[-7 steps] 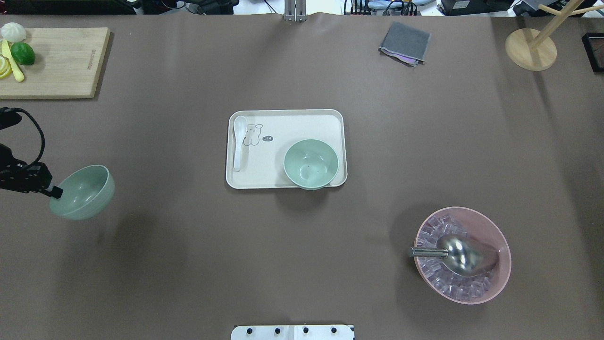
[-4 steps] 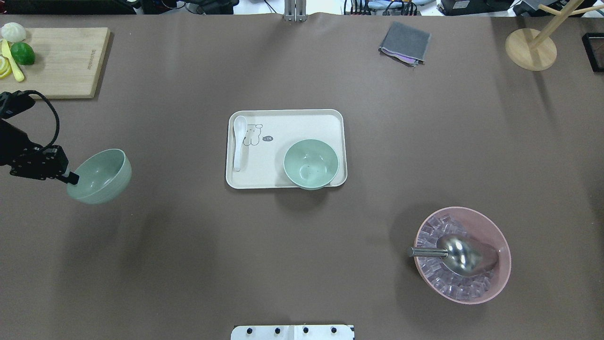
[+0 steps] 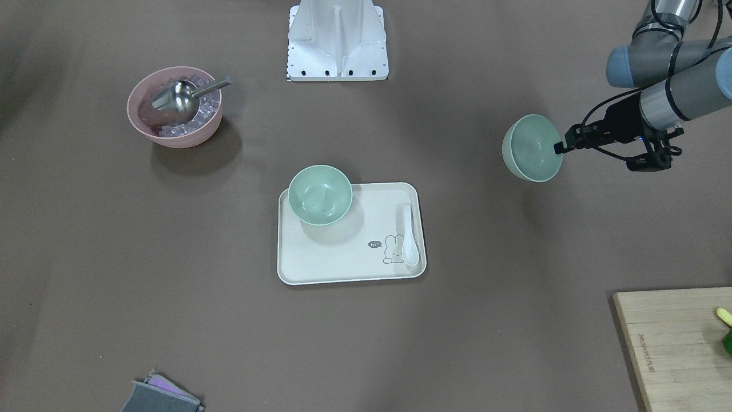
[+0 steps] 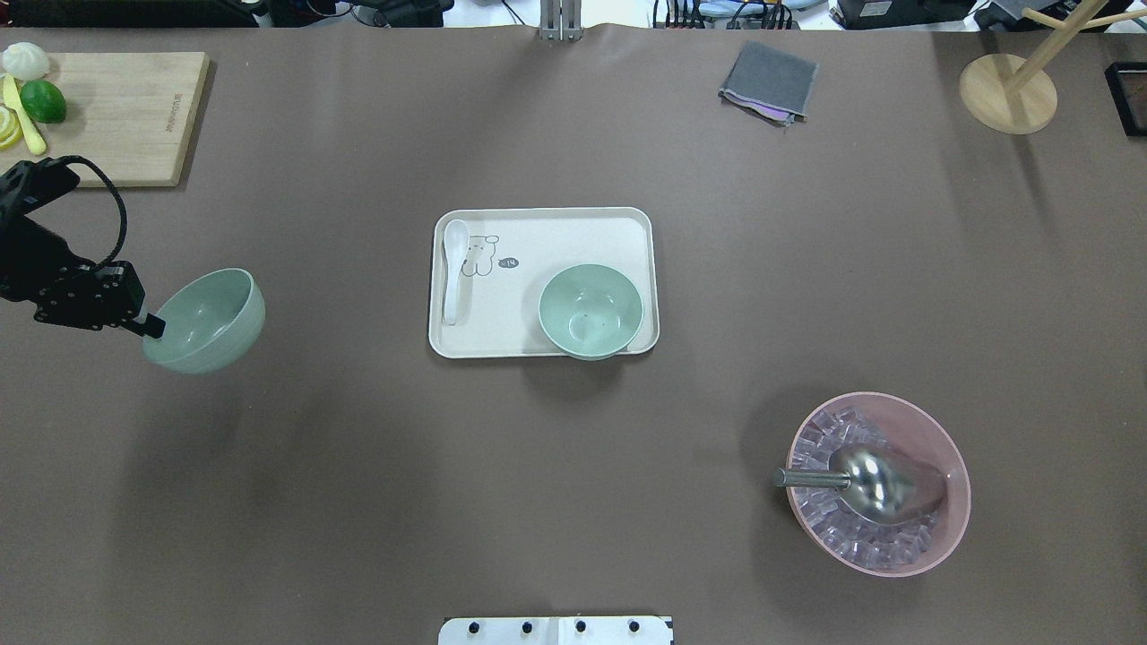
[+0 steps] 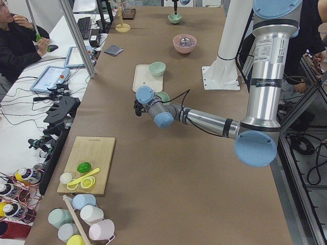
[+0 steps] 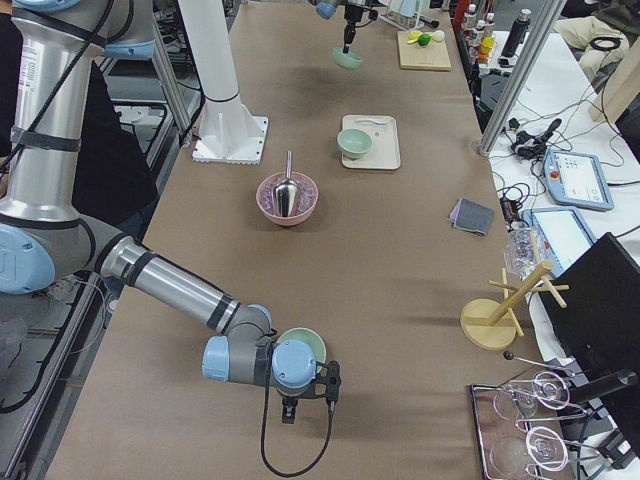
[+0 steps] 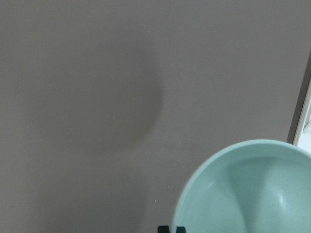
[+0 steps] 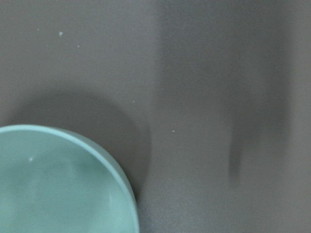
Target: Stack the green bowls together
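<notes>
- Here, facing the robot, the left gripper (image 3: 557,149) is clamped on the rim of the held green bowl (image 3: 529,147). The bowl hangs tilted above the brown table (image 3: 514,343). The tray green bowl (image 3: 319,194) sits upright in a corner of the cream tray (image 3: 349,280), with a white spoon (image 3: 408,236) at the tray's other end.
- From overhead, the held green bowl is well to the left of the tray and near a wooden cutting board (image 4: 107,116). A pink bowl (image 4: 952,448) of ice with a metal scoop (image 4: 874,484) stands well apart on the right.
- From the left end, the near arm's wrist covers most of the held green bowl. Far down the table, the right gripper (image 5: 174,10) hangs just over the third green bowl (image 5: 174,19); I cannot tell whether its claw is open or closed.
- From the right end, the third green bowl lies close behind the near arm's wrist.
- On the left wrist, dark fingertips (image 7: 172,229) meet the bowl's rim at the bottom edge.
- On the right wrist, the third green bowl fills the lower left corner.
</notes>
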`<action>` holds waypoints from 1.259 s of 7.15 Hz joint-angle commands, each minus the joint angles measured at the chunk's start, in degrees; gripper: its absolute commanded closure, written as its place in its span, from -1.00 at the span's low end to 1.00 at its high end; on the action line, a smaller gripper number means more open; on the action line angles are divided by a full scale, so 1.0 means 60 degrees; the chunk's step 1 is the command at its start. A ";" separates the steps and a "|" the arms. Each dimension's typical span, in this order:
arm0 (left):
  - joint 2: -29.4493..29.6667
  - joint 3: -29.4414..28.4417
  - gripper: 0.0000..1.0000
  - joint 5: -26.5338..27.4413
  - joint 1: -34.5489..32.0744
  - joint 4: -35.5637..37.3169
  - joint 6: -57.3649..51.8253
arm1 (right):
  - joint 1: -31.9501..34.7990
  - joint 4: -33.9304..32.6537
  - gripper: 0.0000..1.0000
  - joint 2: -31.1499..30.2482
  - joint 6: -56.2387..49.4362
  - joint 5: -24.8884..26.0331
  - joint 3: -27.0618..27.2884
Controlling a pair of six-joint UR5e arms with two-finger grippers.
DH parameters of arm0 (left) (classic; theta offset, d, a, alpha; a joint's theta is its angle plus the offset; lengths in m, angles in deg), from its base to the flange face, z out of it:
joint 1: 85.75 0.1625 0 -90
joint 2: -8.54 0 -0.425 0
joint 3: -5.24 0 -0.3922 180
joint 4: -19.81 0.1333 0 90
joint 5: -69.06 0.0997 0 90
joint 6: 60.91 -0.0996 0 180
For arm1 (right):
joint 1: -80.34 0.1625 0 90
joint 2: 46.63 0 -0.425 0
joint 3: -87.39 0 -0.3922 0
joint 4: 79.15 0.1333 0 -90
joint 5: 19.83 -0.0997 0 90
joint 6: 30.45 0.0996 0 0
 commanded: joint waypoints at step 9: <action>0.1523 -0.0541 1.00 0.0136 0.0073 0.0407 0.0633 | 0.0291 -0.0084 1.00 0.0570 0.1470 -0.2768 0.0700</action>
